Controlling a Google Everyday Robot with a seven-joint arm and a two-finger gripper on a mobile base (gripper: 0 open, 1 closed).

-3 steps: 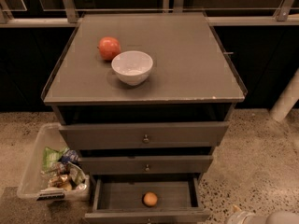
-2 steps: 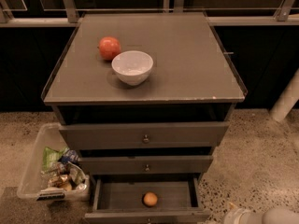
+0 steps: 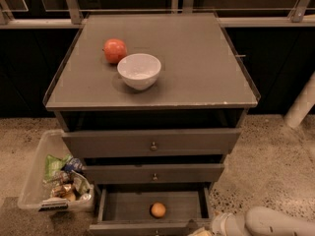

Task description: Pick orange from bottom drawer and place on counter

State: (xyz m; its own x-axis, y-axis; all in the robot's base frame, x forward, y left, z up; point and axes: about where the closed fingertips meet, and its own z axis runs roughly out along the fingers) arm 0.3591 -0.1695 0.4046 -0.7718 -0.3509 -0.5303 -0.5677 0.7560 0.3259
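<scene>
fingers: low right, by bottom drawer | orange inside drawer

- Broad flat grey counter: plain matte grey, with a thin paler line along its rim.
- Round red-orange fruit: red shading to orange.
- Round white bowl: plain white, no pattern.
- Dark grey bottom drawer: the same dark grey as the two upper grey drawers.
- Small smooth pale yellow-orange orange: even in colour.
- Pale cream gripper, at the lower edge just right of the bottom drawer's front, on an off-white arm.
- Stone floor: beige, speckled dark.
- Clear plastic bin: green and mixed-coloured packets inside.
</scene>
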